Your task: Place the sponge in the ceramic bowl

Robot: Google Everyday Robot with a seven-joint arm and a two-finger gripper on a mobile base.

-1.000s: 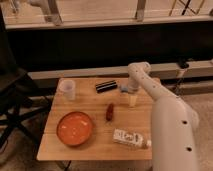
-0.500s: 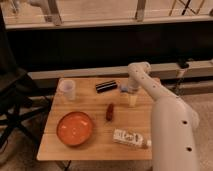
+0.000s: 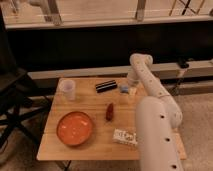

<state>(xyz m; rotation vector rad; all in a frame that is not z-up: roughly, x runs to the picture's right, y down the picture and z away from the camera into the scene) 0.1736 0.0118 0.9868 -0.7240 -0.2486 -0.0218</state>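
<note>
We count one sponge (image 3: 122, 89), one ceramic bowl (image 3: 75, 128), one cup (image 3: 67, 89) and one black bar (image 3: 106, 86). Our gripper (image 3: 130, 88) is at the sponge; we cannot tell its grip.

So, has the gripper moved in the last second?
Yes. The gripper has moved slightly but is still just right of the black rectangular bar, by the small light blue sponge.

On the table (image 3: 92, 106), the ceramic bowl (image 3: 75, 128) sits lower left and the cup (image 3: 67, 89) upper left. The bar (image 3: 106, 86) lies at the far edge, with the sponge (image 3: 123, 89) just right of it, at the gripper (image 3: 130, 90).
</note>
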